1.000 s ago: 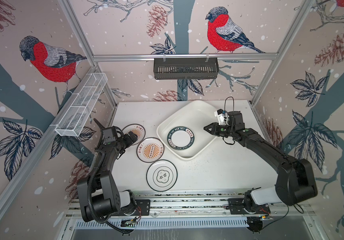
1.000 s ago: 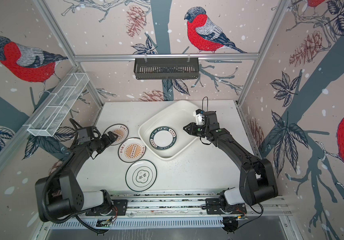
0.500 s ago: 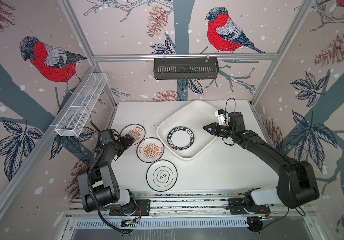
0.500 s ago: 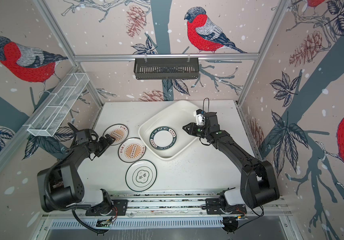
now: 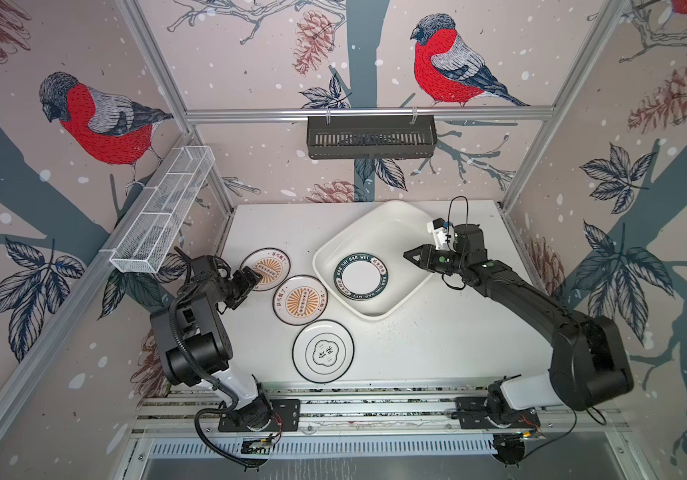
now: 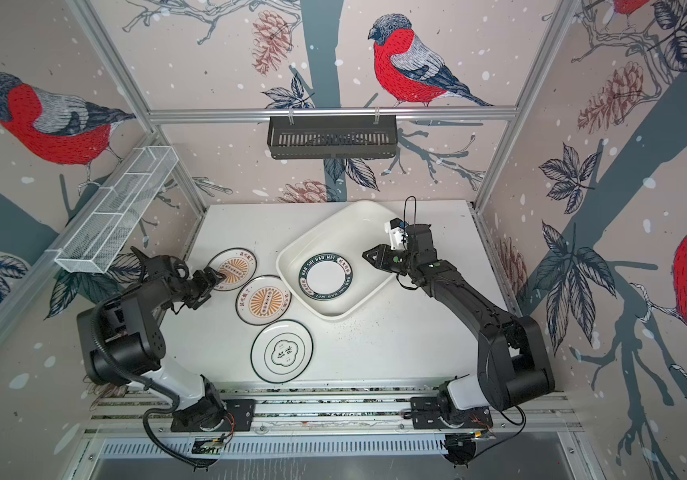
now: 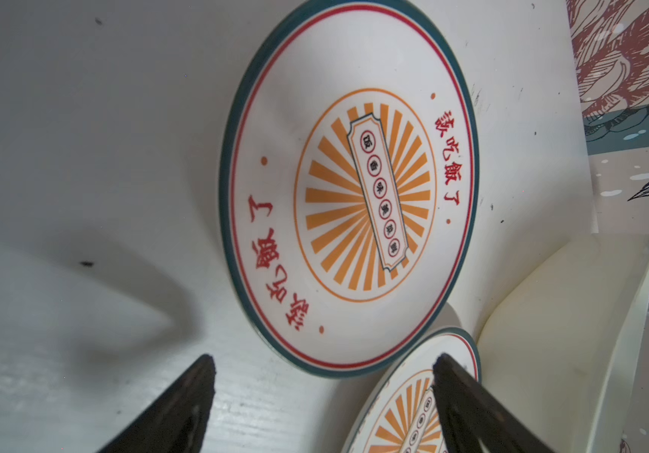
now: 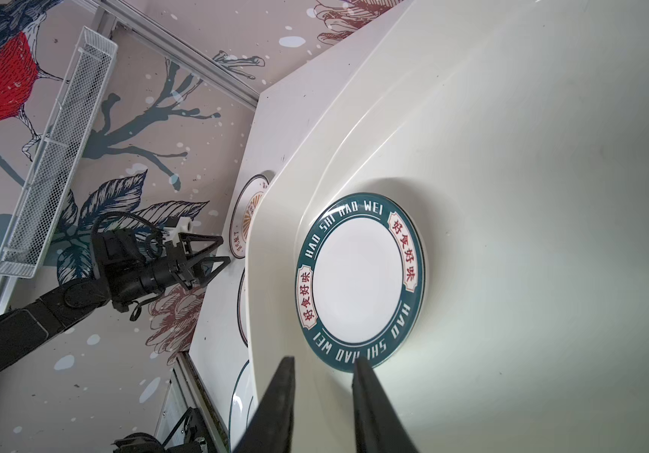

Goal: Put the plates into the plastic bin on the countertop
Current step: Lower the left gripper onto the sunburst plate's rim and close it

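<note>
Pick step. Left gripper (image 5: 253,278), jaws apart and empty, sits at the 9 o'clock rim of the sunburst plate (image 5: 273,266) on the countertop (image 5: 437,340). One green-lettered plate (image 5: 360,271) lies in the plastic bin (image 5: 379,224), 8 o'clock. Right gripper (image 5: 410,257) is narrowly apart and empty over the bin. Next, likely: straddle the rim, pinch, lift.

Bright, even light, soft shadows (wide-angle bending)
</note>
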{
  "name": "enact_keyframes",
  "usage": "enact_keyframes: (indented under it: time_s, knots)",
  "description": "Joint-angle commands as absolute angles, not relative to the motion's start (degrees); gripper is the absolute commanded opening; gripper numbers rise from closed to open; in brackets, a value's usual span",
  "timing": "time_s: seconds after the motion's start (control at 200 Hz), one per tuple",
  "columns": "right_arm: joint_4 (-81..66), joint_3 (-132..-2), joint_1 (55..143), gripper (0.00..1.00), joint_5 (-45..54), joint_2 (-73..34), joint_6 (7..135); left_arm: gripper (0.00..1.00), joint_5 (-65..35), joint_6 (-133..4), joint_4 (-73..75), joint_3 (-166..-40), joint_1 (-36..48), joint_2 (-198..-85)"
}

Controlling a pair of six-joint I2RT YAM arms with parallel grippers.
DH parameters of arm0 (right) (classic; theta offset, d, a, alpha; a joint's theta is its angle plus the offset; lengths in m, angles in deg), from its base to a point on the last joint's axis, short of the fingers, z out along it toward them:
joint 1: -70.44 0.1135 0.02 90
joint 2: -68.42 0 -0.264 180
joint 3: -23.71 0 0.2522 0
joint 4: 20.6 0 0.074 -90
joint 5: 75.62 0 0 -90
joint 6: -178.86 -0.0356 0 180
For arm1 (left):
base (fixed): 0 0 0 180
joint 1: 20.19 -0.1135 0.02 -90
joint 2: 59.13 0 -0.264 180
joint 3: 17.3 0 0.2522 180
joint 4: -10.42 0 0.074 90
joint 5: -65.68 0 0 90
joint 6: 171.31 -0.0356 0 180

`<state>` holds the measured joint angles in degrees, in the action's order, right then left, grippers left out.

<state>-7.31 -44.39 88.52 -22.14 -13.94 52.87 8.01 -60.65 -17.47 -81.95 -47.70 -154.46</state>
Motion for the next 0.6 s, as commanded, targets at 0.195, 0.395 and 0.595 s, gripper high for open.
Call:
enact_keyframes:
  time_s: [0.195, 0.395, 0.595]
  knots:
    - [-10.3, -44.7, 88.8, 0.28, -22.5, -14.6, 51.9, 0.82, 10.9, -65.2, -16.9, -82.3, -48.4, -157.7]
    - [-11.5, -44.5, 88.9, 0.27, -22.5, -15.6, 51.1, 0.78, 10.5, -65.3, -14.8, -83.0, -48.3, -160.1]
    - [-11.9, -44.7, 89.1, 0.27, -22.7, -16.6, 51.0, 0.73, 10.8, -64.7, -12.8, -83.4, -48.4, -162.4]
